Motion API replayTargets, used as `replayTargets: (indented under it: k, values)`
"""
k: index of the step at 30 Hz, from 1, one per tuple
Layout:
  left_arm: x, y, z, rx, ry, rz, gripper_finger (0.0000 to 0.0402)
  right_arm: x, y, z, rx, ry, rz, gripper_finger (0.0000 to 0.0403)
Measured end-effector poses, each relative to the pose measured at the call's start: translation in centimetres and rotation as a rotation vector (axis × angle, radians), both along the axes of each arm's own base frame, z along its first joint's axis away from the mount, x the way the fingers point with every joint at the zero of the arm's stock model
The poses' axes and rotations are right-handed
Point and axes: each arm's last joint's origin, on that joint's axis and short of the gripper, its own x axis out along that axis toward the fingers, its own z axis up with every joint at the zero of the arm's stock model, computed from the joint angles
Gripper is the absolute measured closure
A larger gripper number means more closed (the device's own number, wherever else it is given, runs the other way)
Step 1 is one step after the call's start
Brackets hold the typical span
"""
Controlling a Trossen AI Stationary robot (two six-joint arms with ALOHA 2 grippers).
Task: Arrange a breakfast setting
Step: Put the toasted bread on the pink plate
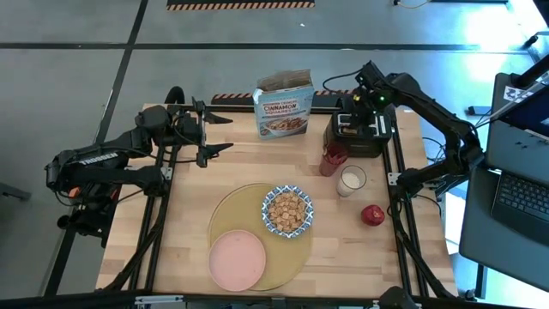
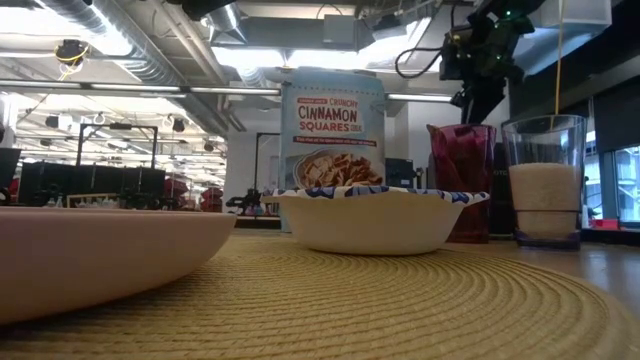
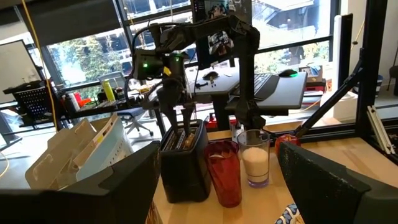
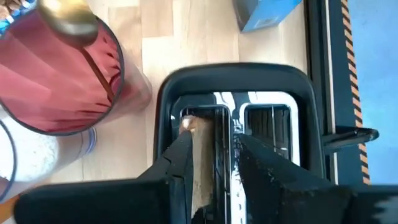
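The right gripper [image 4: 214, 163] reaches into the black toaster [image 1: 360, 136], its fingers narrowly astride the toast slice [image 4: 200, 152] in one slot. The left gripper [image 1: 221, 134] hovers wide open above the counter [image 1: 189, 215], well apart from the placemat [image 1: 225, 210].

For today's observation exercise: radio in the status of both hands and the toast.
Right hand open astride toast slice in black toaster. Left hand open, idle at table's left. Nothing blocking.
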Motion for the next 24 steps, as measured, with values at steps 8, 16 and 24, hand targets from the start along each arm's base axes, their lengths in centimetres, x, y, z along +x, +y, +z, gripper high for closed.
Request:
replayTargets:
  k: [8, 16, 24]
  values:
    - [0.00, 0.00, -0.02, -0.001, 0.002, 0.000, 0.0088, -0.40, 0.59, -0.18, 0.065, 0.041, 0.008, 0.0311]
    - [0.00, 0.00, -0.02, -0.001, 0.002, 0.000, 0.0088, -0.40, 0.66, -0.20, 0.076, 0.034, 0.025, 0.0311]
    - [0.00, 0.00, -0.02, -0.001, 0.002, 0.000, 0.0088, -0.40, 0.64, -0.22, 0.072, 0.038, 0.026, 0.0311]
